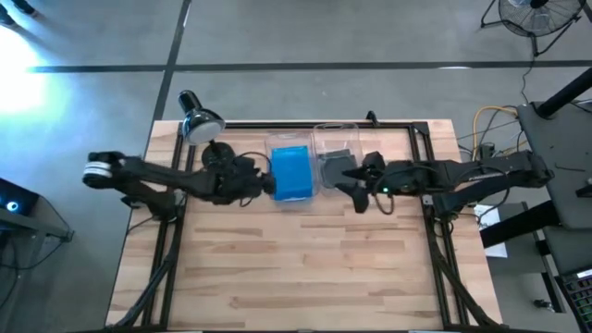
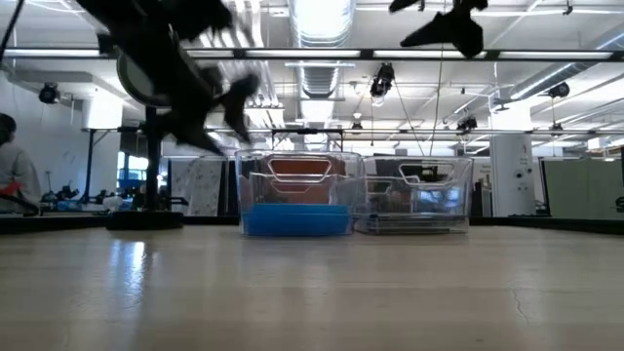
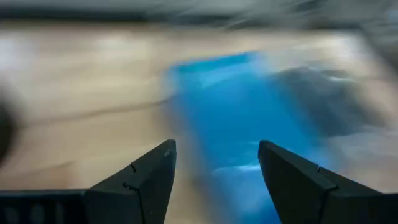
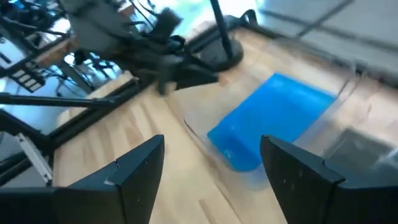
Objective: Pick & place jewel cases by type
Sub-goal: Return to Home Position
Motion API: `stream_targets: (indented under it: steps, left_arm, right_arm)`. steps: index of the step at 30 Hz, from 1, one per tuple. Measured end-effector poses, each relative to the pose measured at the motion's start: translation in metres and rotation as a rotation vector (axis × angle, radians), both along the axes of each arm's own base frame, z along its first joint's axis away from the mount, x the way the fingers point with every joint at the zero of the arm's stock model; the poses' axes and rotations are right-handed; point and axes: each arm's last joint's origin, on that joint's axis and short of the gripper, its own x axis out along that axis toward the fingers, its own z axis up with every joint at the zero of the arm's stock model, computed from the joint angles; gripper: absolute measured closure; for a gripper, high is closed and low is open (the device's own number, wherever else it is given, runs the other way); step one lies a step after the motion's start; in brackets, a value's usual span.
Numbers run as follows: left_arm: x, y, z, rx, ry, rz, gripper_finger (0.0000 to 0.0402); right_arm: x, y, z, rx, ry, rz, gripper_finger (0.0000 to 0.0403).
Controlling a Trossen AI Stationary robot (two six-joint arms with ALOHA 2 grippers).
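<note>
Left wrist view | blue jewel cases (image 3: pixel 236 106) | ahead of left gripper (image 3: pixel 217 144), fingers apart

No text, label, brand, number or sign is legible in any view. The blue jewel cases (image 1: pixel 292 173) at upper centre of the high view and the dark grey jewel cases (image 1: pixel 335 167) just right of them show plain faces. Any marking on the grey equipment (image 1: pixel 558 129) at that frame's right edge is too small to read.
</note>
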Motion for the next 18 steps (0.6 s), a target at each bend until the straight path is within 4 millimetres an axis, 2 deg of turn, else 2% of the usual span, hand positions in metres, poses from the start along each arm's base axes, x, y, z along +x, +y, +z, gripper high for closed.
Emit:
stream_targets:
  steps: [3, 5, 8, 10, 14, 18]
  left_arm:
    - [-0.002, -0.027, 0.035, 0.08, -0.081, -0.152, 0.0188]
    - [-0.006, -0.041, 0.055, 0.093, -0.137, -0.234, 0.0188]
    - [-0.017, -0.059, 0.076, 0.086, -0.215, -0.322, 0.0188]
    - [-0.024, -0.066, 0.088, 0.078, -0.27, -0.356, 0.0188]
    - [-0.036, -0.081, 0.102, 0.135, -0.336, -0.461, 0.0188]
    - [-0.043, -0.097, 0.099, 0.122, -0.402, -0.676, 0.0188]
  right_arm:
    - [-0.008, -0.001, 0.008, -0.072, -0.01, 0.012, 0.0147]
    - [-0.016, -0.003, 0.011, -0.061, -0.003, -0.002, 0.0148]
    - [-0.027, -0.004, 0.021, 0.019, -0.076, -0.035, 0.0149]
    - [-0.033, -0.003, 0.027, -0.002, -0.106, 0.038, 0.0147]
    - [-0.041, 0.002, 0.026, -0.063, -0.186, 0.27, 0.0143]
    - [-0.06, 0.001, 0.004, -0.039, -0.25, 0.299, 0.014]
